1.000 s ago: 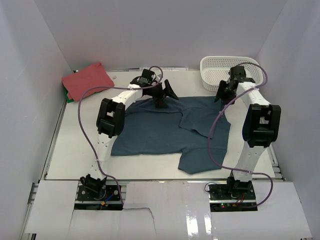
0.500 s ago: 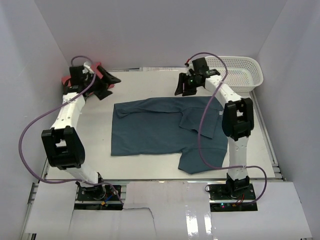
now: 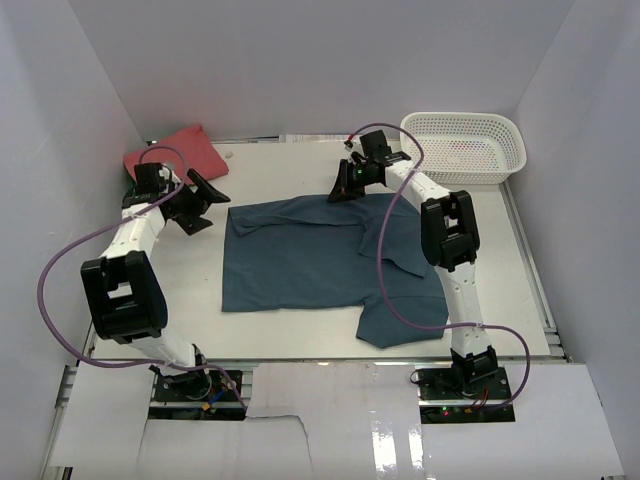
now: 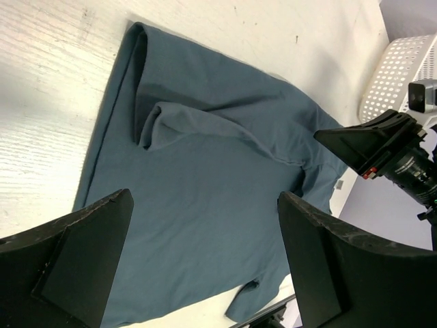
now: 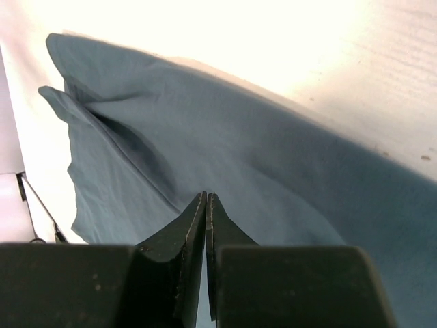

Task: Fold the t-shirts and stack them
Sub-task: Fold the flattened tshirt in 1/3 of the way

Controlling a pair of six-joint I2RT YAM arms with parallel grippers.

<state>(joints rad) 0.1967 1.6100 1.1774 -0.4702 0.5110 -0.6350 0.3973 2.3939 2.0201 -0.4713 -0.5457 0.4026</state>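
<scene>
**Next fold of the teal tee: one hand set, one to come**

I judge I am partway through folding the dark teal t-shirt [image 3: 320, 262]. It lies spread and a little rumpled on the table [image 3: 180, 290], its far side already folded over. My right gripper [image 3: 338, 190] sits at the shirt's far edge with the cloth right under its tips. Its jaws are pressed together, but I cannot tell whether any fabric is pinched between them.

My left gripper [image 3: 205, 205] hangs just off the shirt's side, spread wide and holding nothing, with the shirt just ahead of it. The coral-red t-shirt [image 3: 175, 155] lies folded behind that hand, towards the far corner. The white basket [image 3: 460, 119] stands beyond my right hand, well apart from it.

Next, I think my left hand must come onto the nearest edge and close. Then both hands can lift that edge and carry it across together. If the right hand has no cloth, it must open and pinch again.

I count two t-shirts, one teal and one coral-red, as well as one basket and two grippers.
</scene>
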